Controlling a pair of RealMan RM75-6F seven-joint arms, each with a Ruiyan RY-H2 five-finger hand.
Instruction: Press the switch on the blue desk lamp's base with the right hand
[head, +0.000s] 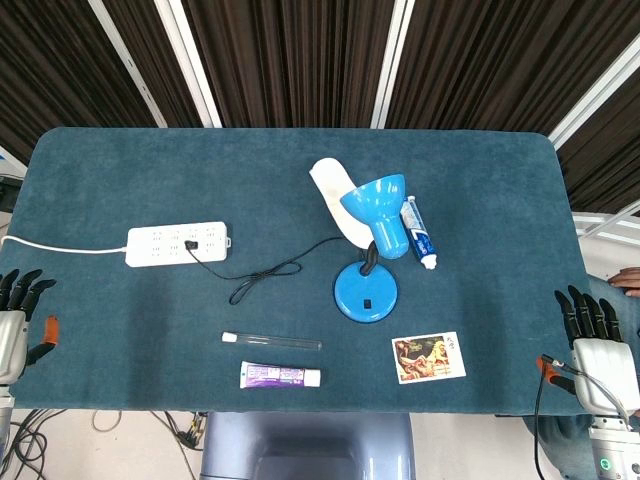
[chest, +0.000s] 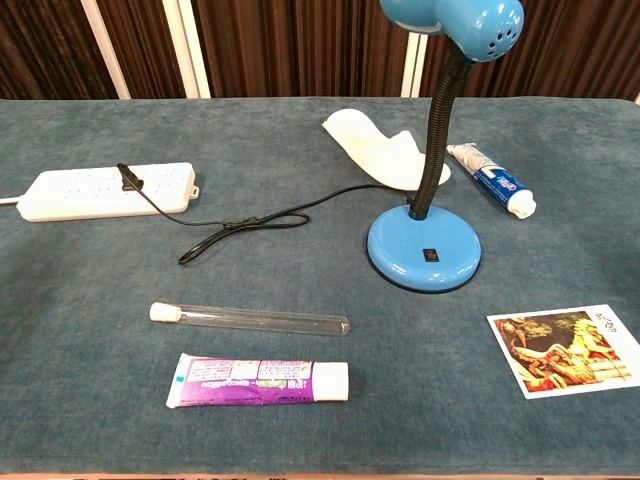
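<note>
I stood in what looked like a robot test room, not a home. The table (head: 90, 170) before me was covered in plain teal cloth, and dark pleated curtains (head: 290, 60) with white rails closed off the wall behind it. Unrelated items were laid out apart on the cloth: a power strip (head: 178, 244), a glass tube (chest: 250, 320), a picture card (head: 428, 357). Loose cables (head: 30, 435) hung below the table edge.

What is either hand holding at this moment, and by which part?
Nothing is held. The left hand and the right hand are both raised at the sides of the table with fingers spread, far from the blue desk lamp.
</note>
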